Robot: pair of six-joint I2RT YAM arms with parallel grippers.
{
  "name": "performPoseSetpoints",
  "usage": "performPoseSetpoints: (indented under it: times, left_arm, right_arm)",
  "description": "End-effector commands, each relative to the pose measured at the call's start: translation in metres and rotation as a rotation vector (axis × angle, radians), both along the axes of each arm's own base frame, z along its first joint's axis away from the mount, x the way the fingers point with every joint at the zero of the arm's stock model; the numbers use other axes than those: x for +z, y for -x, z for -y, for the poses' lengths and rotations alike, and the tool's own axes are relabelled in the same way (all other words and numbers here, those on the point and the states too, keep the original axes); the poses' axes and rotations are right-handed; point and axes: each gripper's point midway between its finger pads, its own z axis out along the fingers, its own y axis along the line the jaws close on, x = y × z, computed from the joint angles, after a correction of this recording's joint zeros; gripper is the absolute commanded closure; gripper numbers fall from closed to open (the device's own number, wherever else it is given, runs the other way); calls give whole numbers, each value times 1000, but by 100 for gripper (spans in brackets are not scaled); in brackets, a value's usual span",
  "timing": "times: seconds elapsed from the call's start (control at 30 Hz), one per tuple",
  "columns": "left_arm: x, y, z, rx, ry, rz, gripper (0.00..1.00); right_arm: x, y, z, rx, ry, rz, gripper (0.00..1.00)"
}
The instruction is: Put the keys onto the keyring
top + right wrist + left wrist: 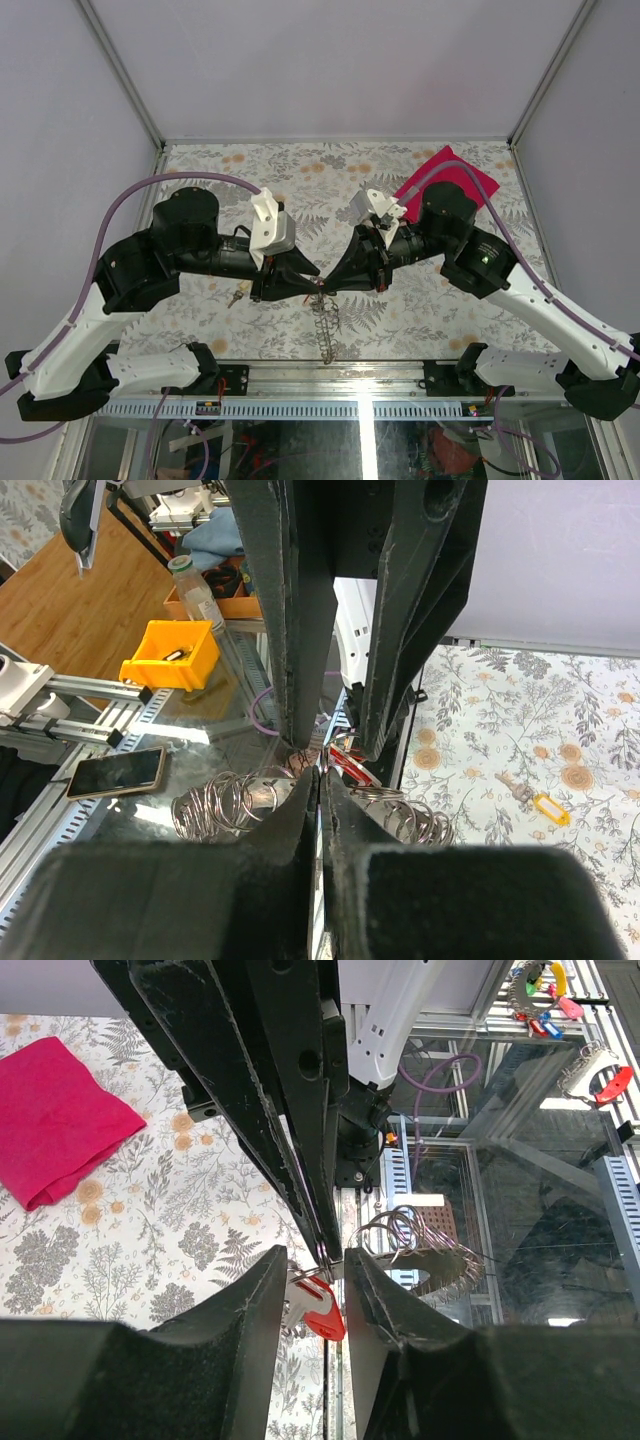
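My two grippers meet tip to tip high above the table. My left gripper [306, 284] [316, 1262] is closing on the red key [325, 1310], whose red head sits between its fingers. My right gripper [336, 283] [321, 773] is shut on a thin metal keyring [312, 1273] right at the red key [350, 763]. A chain of several linked rings [325, 325] [405, 1235] [225, 800] hangs from that spot. The yellow key [238, 295] [548, 807] lies on the floral table [300, 170], left of my left gripper.
A folded pink cloth [450, 178] [55, 1120] lies at the back right of the table. The metal rail of the table's near edge [340, 375] runs well below the hanging rings. Grey walls enclose the table on three sides.
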Motion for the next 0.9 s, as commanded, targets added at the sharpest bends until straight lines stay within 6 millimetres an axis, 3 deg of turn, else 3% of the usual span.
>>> performPoseSetpoints:
  times: [0.0, 0.43, 0.87]
  left_arm:
    - [6, 11, -2, -41, 18, -8, 70]
    - [-2, 18, -3, -77, -14, -49, 75]
    - [-1, 16, -7, -53, -9, -39, 97]
  right_arm:
    - [29, 8, 8, -3, -103, 76, 100]
    - [32, 7, 10, -34, -123, 78, 100]
    - [37, 8, 12, -39, -140, 74, 100]
